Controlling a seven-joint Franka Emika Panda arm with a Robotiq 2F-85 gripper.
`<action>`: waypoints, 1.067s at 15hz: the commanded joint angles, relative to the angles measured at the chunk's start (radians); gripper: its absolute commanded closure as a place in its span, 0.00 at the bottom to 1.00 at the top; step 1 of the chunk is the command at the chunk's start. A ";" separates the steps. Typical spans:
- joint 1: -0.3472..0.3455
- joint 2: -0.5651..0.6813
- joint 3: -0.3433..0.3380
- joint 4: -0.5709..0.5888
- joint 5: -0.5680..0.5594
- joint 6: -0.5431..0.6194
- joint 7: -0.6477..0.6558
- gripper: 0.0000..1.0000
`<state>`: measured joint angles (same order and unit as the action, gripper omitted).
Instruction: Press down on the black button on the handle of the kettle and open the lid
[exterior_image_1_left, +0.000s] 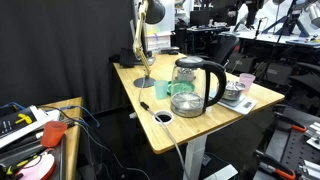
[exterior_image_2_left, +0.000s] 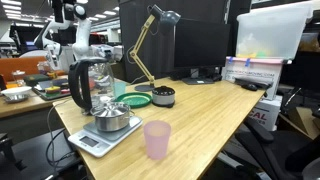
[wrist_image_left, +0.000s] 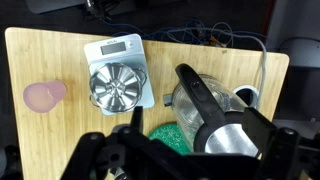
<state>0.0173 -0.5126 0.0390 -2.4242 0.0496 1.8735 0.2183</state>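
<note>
Above worktop (wrist_image_left: 40, 60), gripper (wrist_image_left: 185, 155) hangs spread wide, empty, over kettle (wrist_image_left: 232, 105), which stands just beside kitchen scale (wrist_image_left: 115, 48). Lid (wrist_image_left: 240, 140) looks shut. Black button not discernible. Advice: aim fingertip at handle (wrist_image_left: 195, 90) end nearest lid, press straight down, gently.

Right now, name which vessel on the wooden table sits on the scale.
The shiny ribbed metal bowl, on the white digital scale; the clear glass kettle and pink plastic cup stand on the tabletop.
</note>
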 joint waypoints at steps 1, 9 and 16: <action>-0.010 0.000 0.008 0.002 0.004 -0.002 -0.004 0.00; -0.001 0.010 -0.018 -0.023 0.046 0.004 -0.047 0.00; -0.013 0.045 -0.002 -0.052 0.005 0.023 -0.077 0.00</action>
<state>0.0191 -0.4892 0.0259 -2.4784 0.0824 1.8758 0.1437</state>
